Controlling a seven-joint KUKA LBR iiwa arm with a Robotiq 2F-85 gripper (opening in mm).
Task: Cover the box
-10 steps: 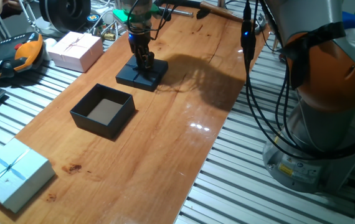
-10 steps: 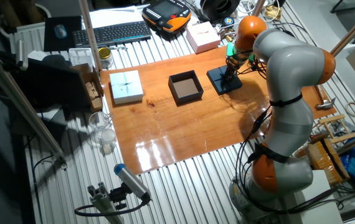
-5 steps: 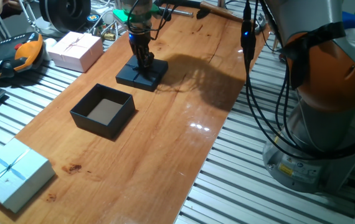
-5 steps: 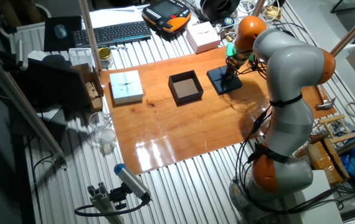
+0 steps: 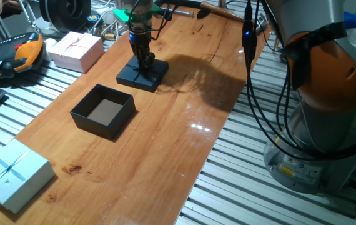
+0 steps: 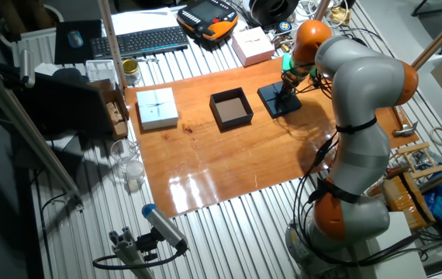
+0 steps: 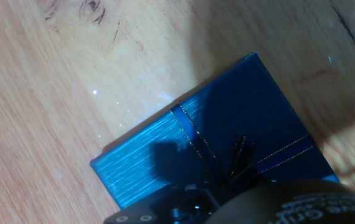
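The open black box point(image 5: 97, 122) with a brownish floor stands on the wooden table, left of centre; it also shows in the other fixed view point(image 6: 231, 108). The flat black lid point(image 5: 131, 78) with a ribbon bow lies on the table behind the box, apart from it, and fills only the lower part of the hand view point(image 7: 227, 124). My gripper point(image 5: 145, 62) points straight down onto the middle of the lid point(image 6: 275, 103), with its fingers close together at the bow. In the other fixed view the gripper point(image 6: 286, 87) stands on the lid too.
A pink gift box point(image 5: 75, 50) sits at the table's far left edge. A pale blue gift box point(image 5: 9, 175) sits at the near left corner. A teach pendant point(image 5: 15, 56) and a keyboard point(image 6: 139, 40) lie off the table. The robot's base point(image 5: 328, 125) stands to the right.
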